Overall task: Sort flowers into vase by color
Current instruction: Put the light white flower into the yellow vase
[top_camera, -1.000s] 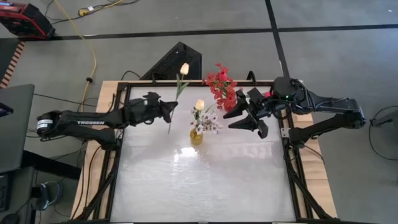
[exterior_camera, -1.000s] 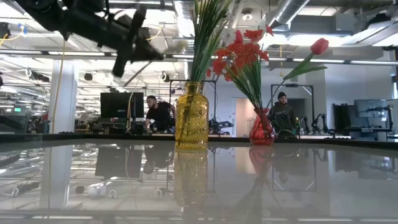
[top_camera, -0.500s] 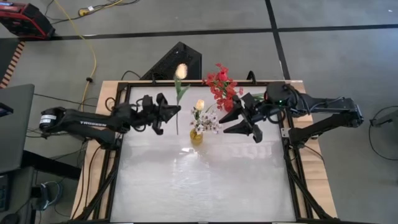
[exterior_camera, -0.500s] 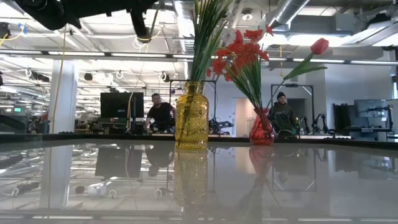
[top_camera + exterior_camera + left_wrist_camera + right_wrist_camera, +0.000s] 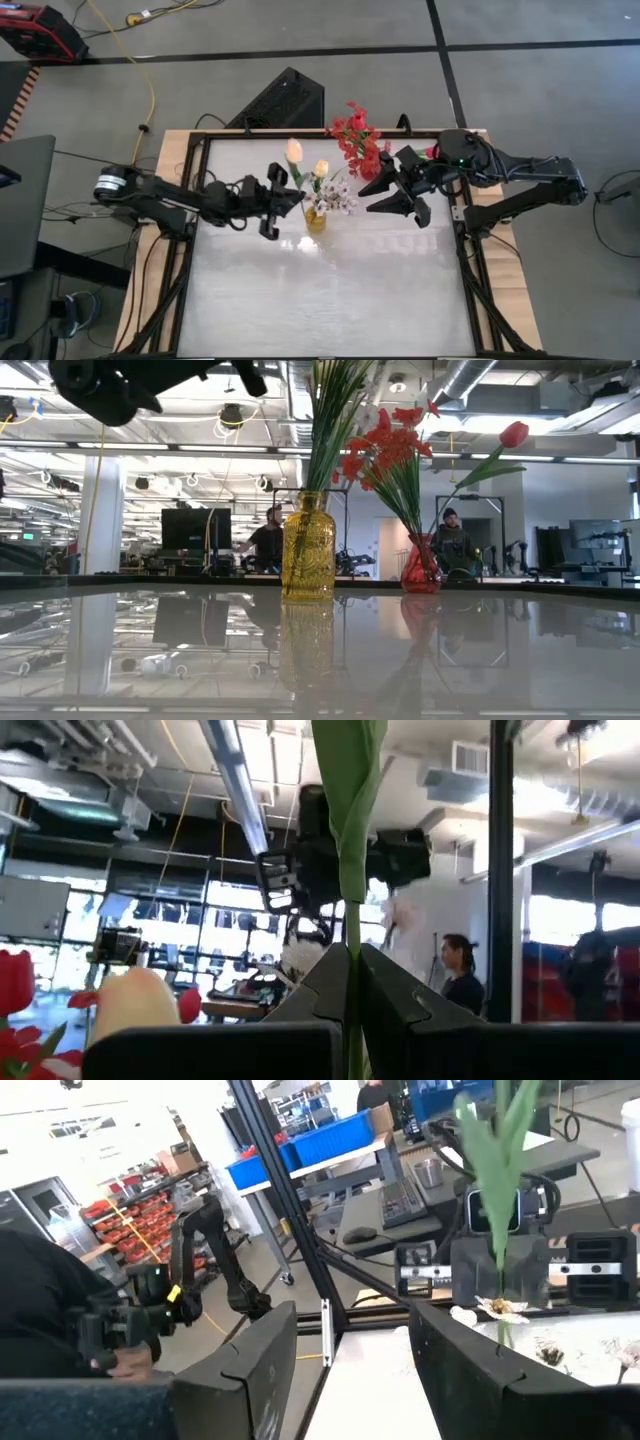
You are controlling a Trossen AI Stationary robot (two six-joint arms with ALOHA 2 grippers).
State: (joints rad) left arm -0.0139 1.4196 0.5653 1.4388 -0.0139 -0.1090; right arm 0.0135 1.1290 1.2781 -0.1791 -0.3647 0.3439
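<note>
A yellow vase (image 5: 316,219) near the table's middle holds white sprays and a peach tulip (image 5: 321,168). In the low view the yellow vase (image 5: 308,546) and its green stems show. To its far right, a red vase (image 5: 421,565) holds red flowers (image 5: 355,140) and a red tulip (image 5: 514,433). My left gripper (image 5: 285,195), just left of the yellow vase, is shut on a peach tulip flower whose bud (image 5: 294,150) stands above it. My right gripper (image 5: 368,198) hangs open to the right of the vases, level, with nothing between its fingers (image 5: 250,1355). My left gripper pinches the flower's green stem (image 5: 350,970) between its two fingers, below the long leaf (image 5: 352,790). The fingers come from the table's left, slanting upward. The flower stands up out of the fingers, lifted clear of the table, bud uppermost.
The glossy tabletop (image 5: 320,290) has free room across its near half. A black metal frame (image 5: 190,250) edges the table. A black case (image 5: 285,100) lies beyond the far edge. People (image 5: 268,538) stand in the room behind.
My left gripper has gone toward the table's right and a little nearer, up to the yellow vase, and has tipped upward and rolled. The peach tulip has swung from slanting flat over the far edge to standing more upright, its bud now beside the yellow vase's blooms.
</note>
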